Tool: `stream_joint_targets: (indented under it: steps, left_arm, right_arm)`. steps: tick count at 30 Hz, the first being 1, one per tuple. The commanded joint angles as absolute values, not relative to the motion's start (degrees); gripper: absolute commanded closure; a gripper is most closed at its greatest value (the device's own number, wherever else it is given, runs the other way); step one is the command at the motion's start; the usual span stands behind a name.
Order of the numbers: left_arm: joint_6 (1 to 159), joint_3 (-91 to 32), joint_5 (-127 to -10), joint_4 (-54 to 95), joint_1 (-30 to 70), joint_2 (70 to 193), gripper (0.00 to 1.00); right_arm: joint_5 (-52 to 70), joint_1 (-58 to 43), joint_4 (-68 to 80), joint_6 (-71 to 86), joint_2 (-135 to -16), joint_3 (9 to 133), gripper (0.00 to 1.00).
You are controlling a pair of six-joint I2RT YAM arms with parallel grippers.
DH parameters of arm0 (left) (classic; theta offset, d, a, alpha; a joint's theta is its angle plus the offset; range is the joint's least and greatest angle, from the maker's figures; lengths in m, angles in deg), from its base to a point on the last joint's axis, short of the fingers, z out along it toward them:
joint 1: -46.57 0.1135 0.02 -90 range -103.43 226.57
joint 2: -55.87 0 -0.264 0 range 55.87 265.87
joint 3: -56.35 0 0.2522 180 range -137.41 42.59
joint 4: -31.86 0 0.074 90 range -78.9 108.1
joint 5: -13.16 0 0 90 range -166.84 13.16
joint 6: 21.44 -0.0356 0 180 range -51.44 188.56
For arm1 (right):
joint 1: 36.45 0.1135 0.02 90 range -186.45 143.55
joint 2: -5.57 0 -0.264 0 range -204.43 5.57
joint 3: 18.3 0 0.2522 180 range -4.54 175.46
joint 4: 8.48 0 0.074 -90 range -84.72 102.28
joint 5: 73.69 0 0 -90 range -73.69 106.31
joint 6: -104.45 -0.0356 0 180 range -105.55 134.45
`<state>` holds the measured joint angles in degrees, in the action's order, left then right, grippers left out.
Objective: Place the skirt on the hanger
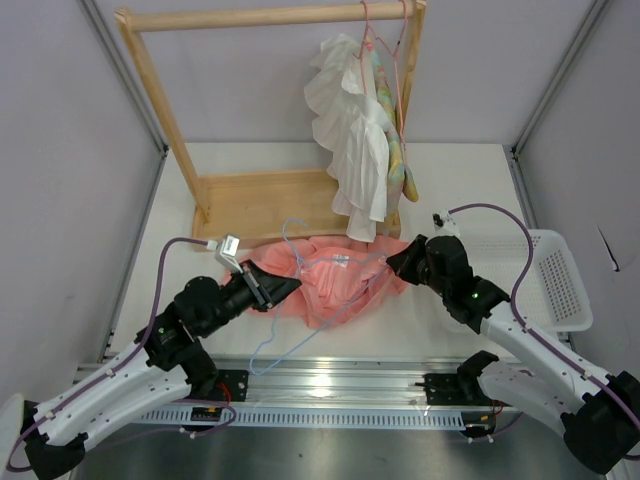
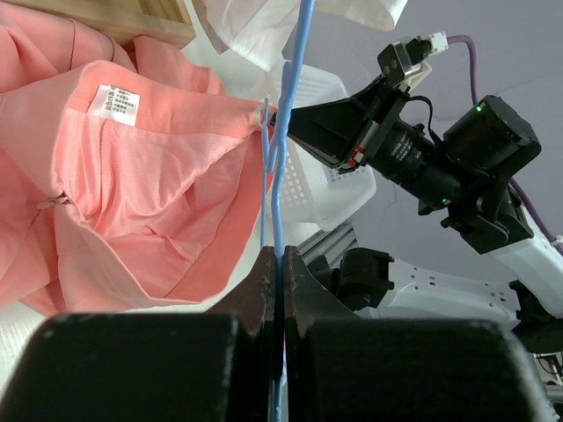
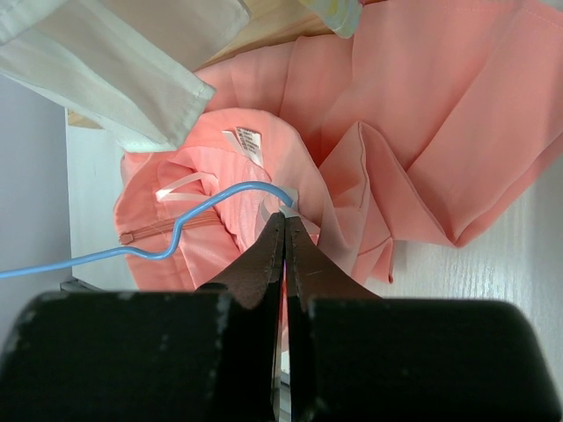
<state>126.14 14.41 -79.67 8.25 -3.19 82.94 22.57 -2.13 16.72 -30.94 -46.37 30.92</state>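
The salmon-pink skirt (image 1: 335, 280) lies bunched on the table in front of the wooden rack. Its white label shows in the left wrist view (image 2: 117, 104) and the right wrist view (image 3: 249, 141). The light-blue wire hanger (image 1: 292, 235) lies across it. My left gripper (image 1: 290, 287) is shut on the hanger's wire (image 2: 283, 132) above the skirt, left of its middle. My right gripper (image 1: 396, 262) is at the skirt's right edge. It is shut (image 3: 286, 218) on a thin white ribbon loop of the skirt (image 3: 422, 132), right beside the hanger's end (image 3: 255, 187).
A wooden rack (image 1: 260, 200) stands behind the skirt. A white ruffled garment (image 1: 350, 140) and a pastel garment (image 1: 402, 170) hang from it on pink-red hangers (image 1: 385, 40). A white basket (image 1: 560, 285) sits at the right.
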Motion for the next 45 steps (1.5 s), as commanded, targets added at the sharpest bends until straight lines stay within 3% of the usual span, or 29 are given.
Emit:
stream_joint_targets:
  steps: [1,45]
  left_arm:
    - [126.48,13.76,-79.74,9.05,-3.53,83.20,1.00]
    - [125.95,15.52,-78.51,14.41,-3.53,87.95,1.00]
  right_arm:
    - [24.74,-1.82,14.24,-30.99,-45.49,31.14,1.00]
    - [22.37,-1.74,13.63,-31.52,-45.32,32.20,1.00]
